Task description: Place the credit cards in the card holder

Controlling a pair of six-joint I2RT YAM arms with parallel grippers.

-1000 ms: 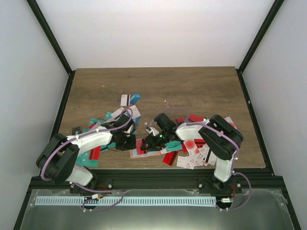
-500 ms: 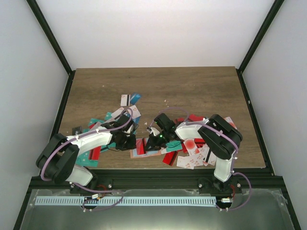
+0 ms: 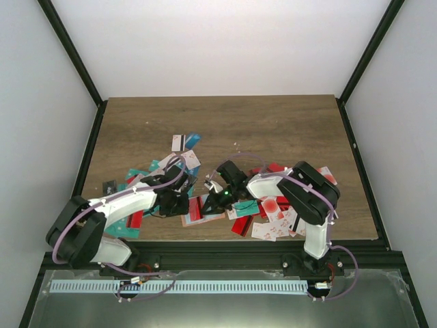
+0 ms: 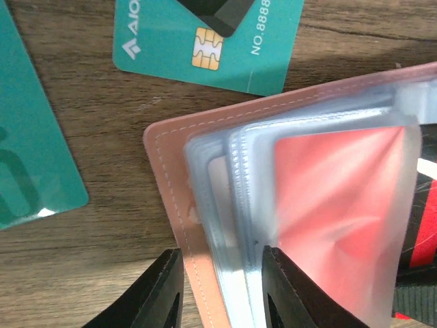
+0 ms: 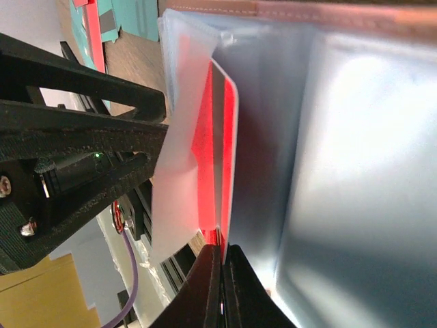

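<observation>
The right gripper (image 5: 222, 256) is clenched on the near edge of a red card (image 5: 229, 157) with a black stripe. The card stands partly inside a clear sleeve (image 5: 355, 171) of the card holder (image 5: 307, 9), which lies opened flat. The left gripper (image 4: 220, 263) has its jaws apart, one on each side of the holder's left edge. The salmon cover (image 4: 171, 178) and several clear sleeves lie between the jaws, but the view does not show whether the pads press on them. Just beyond the cover, a teal card (image 4: 205, 41) with a chip lies on the wooden table (image 4: 102, 273). In the top view, both grippers meet over the holder near the middle of the table's near edge. Loose credit cards (image 3: 273, 208) in teal, red and white are scattered on both sides of the holder.
</observation>
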